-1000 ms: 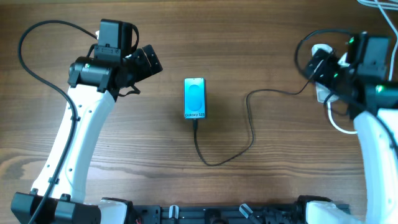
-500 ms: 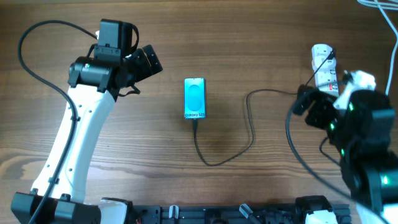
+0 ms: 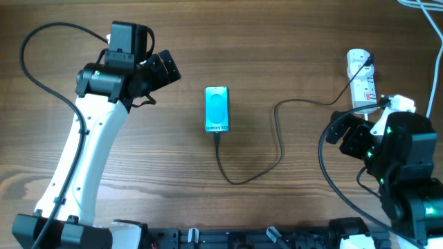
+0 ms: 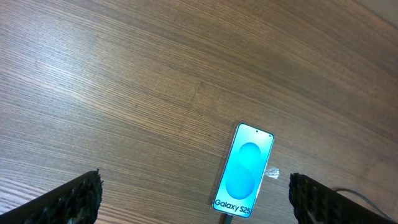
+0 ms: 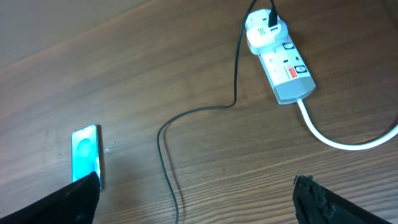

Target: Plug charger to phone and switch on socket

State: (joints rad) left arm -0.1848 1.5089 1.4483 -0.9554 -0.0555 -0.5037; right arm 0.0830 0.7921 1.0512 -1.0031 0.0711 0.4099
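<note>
The phone [image 3: 217, 108] lies flat at the table's middle, turquoise screen up, "Galaxy S25" at its near edge. The thin black charger cable [image 3: 278, 138] has its tip in the phone's near edge and loops right to the white socket strip [image 3: 361, 81] at the far right. The strip shows a red mark by its switch [image 5: 291, 71] and a white plug at its far end. My left gripper [image 4: 193, 196] is open and empty, held above the table left of the phone [image 4: 244, 169]. My right gripper [image 5: 196, 199] is open and empty, near side of the strip [image 5: 283, 68].
A thick white lead [image 5: 339, 137] curves from the strip's near end toward the right edge. More white cables [image 3: 423, 14] hang at the far right corner. The black arm cable [image 3: 41, 76] loops at the far left. The cable's loop [image 5: 166, 155] lies between phone and strip.
My right arm has pulled back from the socket strip toward the near edge of the table, uncovering the strip. The left arm, phone and cable have not moved.
</note>
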